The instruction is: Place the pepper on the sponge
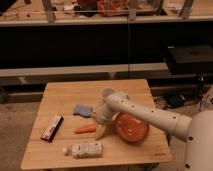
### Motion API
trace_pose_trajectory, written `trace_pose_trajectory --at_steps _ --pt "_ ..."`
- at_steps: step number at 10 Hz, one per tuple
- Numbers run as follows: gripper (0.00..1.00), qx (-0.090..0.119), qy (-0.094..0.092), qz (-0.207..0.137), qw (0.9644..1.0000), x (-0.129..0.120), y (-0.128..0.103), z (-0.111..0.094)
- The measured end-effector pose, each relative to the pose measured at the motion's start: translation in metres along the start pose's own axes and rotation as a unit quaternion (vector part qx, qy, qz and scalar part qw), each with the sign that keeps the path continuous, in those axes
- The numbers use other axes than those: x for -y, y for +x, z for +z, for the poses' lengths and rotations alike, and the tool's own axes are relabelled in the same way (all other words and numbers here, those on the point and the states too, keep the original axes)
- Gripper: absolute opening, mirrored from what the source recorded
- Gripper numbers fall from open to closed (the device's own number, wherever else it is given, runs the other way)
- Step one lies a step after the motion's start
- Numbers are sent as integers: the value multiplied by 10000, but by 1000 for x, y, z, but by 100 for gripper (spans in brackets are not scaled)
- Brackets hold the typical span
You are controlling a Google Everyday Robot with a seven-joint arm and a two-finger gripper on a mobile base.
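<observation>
The slim orange-red tapered pepper (85, 129) lies flat on the wooden desk (62, 92), left of centre, just below the soft blue-grey rectangular sponge (82, 110) and not on it. The end effector (102, 131) hangs at the pepper's right tip, seemingly placed for a grasp. I cannot tell whether it grips.
</observation>
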Motion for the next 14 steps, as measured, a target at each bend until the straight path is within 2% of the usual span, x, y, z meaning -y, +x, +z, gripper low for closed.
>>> trace_pose_trajectory --at_steps 4,6,8,14 --pt "30 -31 29 3 10000 0 1 -1" --pt "21 -31 37 22 10000 1 2 -2" --pt "3 -17 39 6 10000 14 3 -5" --pt "1 2 49 -23 10000 31 3 -9"
